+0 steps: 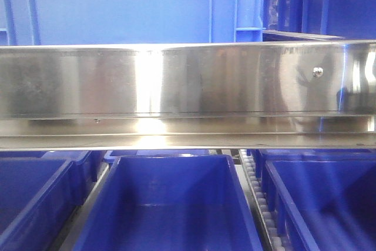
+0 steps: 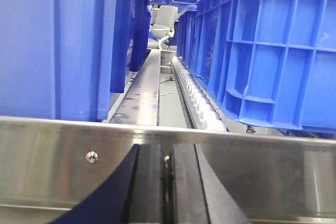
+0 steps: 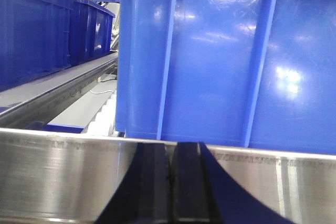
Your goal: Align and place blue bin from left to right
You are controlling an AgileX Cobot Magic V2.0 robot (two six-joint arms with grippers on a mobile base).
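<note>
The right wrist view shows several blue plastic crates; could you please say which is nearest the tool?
The bright-blue ribbed plastic crate filling centre and right, just beyond the steel rail; the darker blue crates stand further back, left.

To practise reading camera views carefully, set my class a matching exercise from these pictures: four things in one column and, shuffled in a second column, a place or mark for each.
Column one:
1. blue bin
2. chair
3. rollers
4. screw

Column two:
A. pale, far down the aisle
B. set in the steel rail
C. lined up in a row beside a ribbed crate
D. has a moulded HH-like mark near its top

Pairs: 1-D; 2-A; 3-C; 4-B
</note>
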